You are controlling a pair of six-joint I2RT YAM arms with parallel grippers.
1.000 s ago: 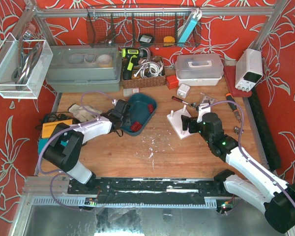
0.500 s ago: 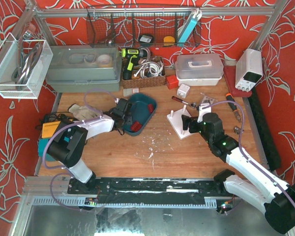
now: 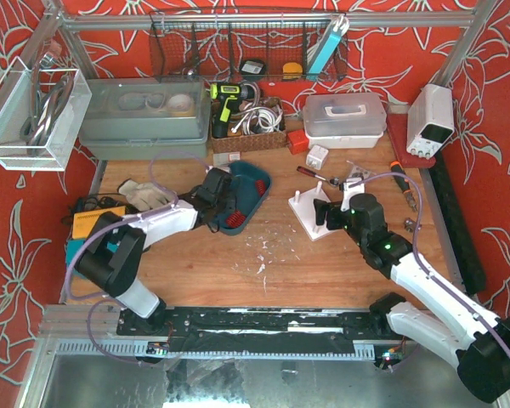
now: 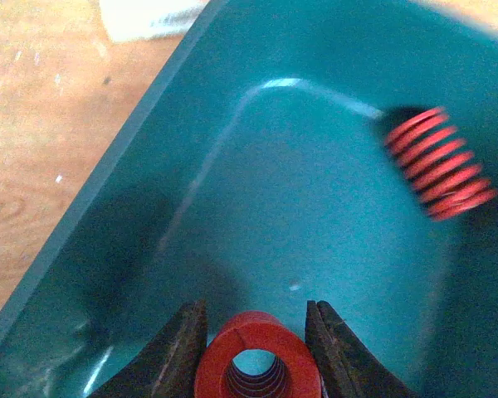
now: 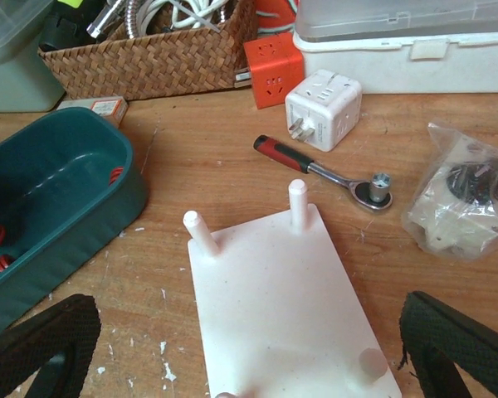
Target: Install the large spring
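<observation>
A large red spring [image 4: 257, 361] sits end-on between my left gripper's [image 4: 257, 348] two fingers, which press on its sides inside the teal tray [image 4: 124, 166]. A second red spring [image 4: 440, 162] lies at the tray's far corner. In the top view my left gripper [image 3: 219, 202] is at the tray's [image 3: 253, 183] left rim, with red springs [image 3: 232, 219] at the near end. My right gripper [image 5: 249, 365] is wide open and empty over the near end of the white peg plate [image 5: 282, 307], which has two upright pegs [image 5: 297, 195] at its far edge. The plate [image 3: 306, 219] lies right of the tray.
A ratchet wrench [image 5: 324, 170], a white plug cube [image 5: 324, 108], an orange cube [image 5: 274, 70] and a bagged part [image 5: 465, 199] lie beyond the plate. A wicker basket [image 5: 149, 54] and a clear lidded box [image 3: 344, 119] stand at the back.
My left gripper has moved a little up and to the right over the tray's left rim. The right arm and the plate have not moved.
</observation>
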